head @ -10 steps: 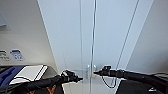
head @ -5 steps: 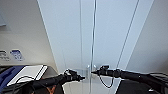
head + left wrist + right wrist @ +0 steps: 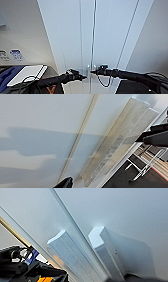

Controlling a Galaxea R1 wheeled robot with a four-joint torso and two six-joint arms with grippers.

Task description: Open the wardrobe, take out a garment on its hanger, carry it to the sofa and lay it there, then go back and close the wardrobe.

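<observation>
The white wardrobe [image 3: 67, 37] fills the middle of the head view, both tall doors shut along a centre seam. Its two small white bar handles [image 3: 88, 69] stand side by side at the seam, low in that view. My left gripper [image 3: 83, 76] reaches in from the left and ends just beside the left handle. From the right, my right gripper [image 3: 93, 72] ends at the right handle. The left wrist view shows one handle [image 3: 117, 144] close up. In the right wrist view both handles [image 3: 72, 255] stand on either side of the seam. The shut doors hide what is inside.
Grey wall flanks the wardrobe on both sides. At lower left, a flat white board [image 3: 27, 73] lies on a dark surface beside something blue [image 3: 6, 76], with small signs [image 3: 16, 54] on the wall above. A thin-legged metal frame [image 3: 140, 166] stands on the dark floor.
My left gripper has crept a little to the right, closer to the handles. The right arm has moved a little to the left and the doors remain shut.
</observation>
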